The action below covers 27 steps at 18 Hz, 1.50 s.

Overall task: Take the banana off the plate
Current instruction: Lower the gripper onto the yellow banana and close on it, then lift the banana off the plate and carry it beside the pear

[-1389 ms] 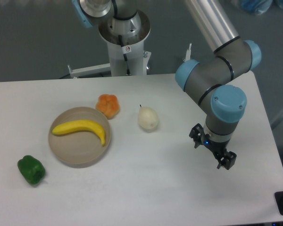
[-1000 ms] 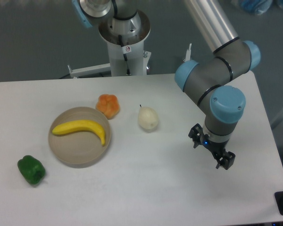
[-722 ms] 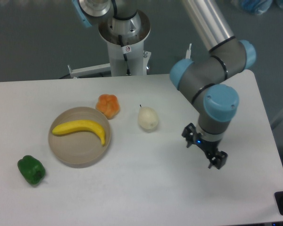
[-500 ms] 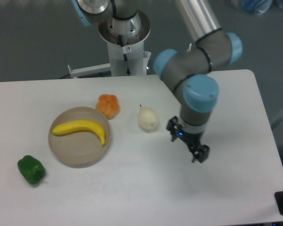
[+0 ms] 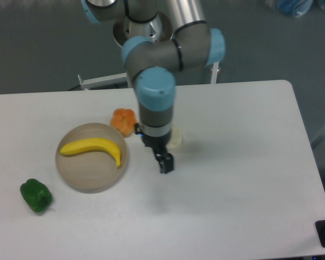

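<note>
Though far right of table moments before, swung left; gripper (image 5: 160,155) hung just beside plate (image 5: 82,181). Banana (image 5: 93,148) lay on plate, untouched. Jaws: wide open. Grab came next, likely.

The grey-and-blue jointed arm (image 5: 154,81) reached downward; its black two-finger gripper (image 5: 163,161) pointed at the table, finger spacing wide.

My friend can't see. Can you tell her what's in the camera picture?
A yellow banana lies in a tan plate on a white table, and the robot's gripper hangs just right of the plate. An orange fruit and a green pepper sit nearby, and the arm mostly hides a pale pear.
</note>
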Motion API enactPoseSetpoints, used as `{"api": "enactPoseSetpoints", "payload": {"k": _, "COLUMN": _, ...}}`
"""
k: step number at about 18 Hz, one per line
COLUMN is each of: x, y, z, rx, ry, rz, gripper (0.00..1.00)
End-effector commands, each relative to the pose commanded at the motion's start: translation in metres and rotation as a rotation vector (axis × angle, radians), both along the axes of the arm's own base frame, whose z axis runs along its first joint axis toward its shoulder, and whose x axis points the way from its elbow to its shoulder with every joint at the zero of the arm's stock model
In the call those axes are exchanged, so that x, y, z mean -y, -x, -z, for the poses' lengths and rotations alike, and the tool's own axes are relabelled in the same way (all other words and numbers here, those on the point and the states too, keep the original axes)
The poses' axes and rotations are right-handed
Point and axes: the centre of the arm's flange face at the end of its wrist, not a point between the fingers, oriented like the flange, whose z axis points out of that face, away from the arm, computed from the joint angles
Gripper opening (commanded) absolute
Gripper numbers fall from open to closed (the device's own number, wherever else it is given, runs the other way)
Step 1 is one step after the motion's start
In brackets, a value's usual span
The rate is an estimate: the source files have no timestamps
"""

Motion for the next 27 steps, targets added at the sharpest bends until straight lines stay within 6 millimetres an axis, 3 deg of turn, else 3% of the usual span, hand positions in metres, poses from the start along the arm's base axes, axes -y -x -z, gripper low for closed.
{"api": "enactPoseSetpoints", "payload": {"k": 6, "x": 0.019, "y": -0.089, "z": 0.047, "rx": 0.050, "ry": 0.098, "rz": 0.120, "gripper": 1.00}}
{"api": "enactPoseSetpoints", "payload": {"k": 10, "x": 0.017, "y": -0.117, "z": 0.067, "rx": 0.058, "ry": 0.123, "rz": 0.153, "gripper": 1.00}}
{"api": "enactPoseSetpoints", "payload": {"k": 15, "x": 0.009, "y": -0.134, "z": 0.089, "rx": 0.046, "ry": 0.096, "rz": 0.156, "gripper": 0.98}}
{"api": "enactPoseSetpoints", "payload": {"k": 16, "x": 0.012, "y": -0.139, "z": 0.093, "rx": 0.048, "ry": 0.105, "rz": 0.164, "gripper": 0.89}}
{"api": "enactPoseSetpoints", "payload": {"k": 18, "x": 0.013, "y": -0.140, "z": 0.094, "rx": 0.049, "ry": 0.108, "rz": 0.164, "gripper": 0.85}}
{"api": "enactPoseSetpoints", "payload": {"k": 21, "x": 0.013, "y": -0.141, "z": 0.092, "rx": 0.050, "ry": 0.105, "rz": 0.144, "gripper": 0.59}}
{"api": "enactPoseSetpoints", "payload": {"k": 22, "x": 0.012, "y": -0.140, "z": 0.092, "rx": 0.049, "ry": 0.104, "rz": 0.143, "gripper": 0.46}}
{"api": "enactPoseSetpoints", "payload": {"k": 23, "x": 0.011, "y": -0.140, "z": 0.091, "rx": 0.049, "ry": 0.102, "rz": 0.152, "gripper": 0.12}}
{"api": "enactPoseSetpoints", "payload": {"k": 24, "x": 0.011, "y": -0.139, "z": 0.090, "rx": 0.048, "ry": 0.100, "rz": 0.153, "gripper": 0.00}}
{"api": "enactPoseSetpoints", "payload": {"k": 27, "x": 0.010, "y": -0.137, "z": 0.084, "rx": 0.047, "ry": 0.090, "rz": 0.149, "gripper": 0.00}}
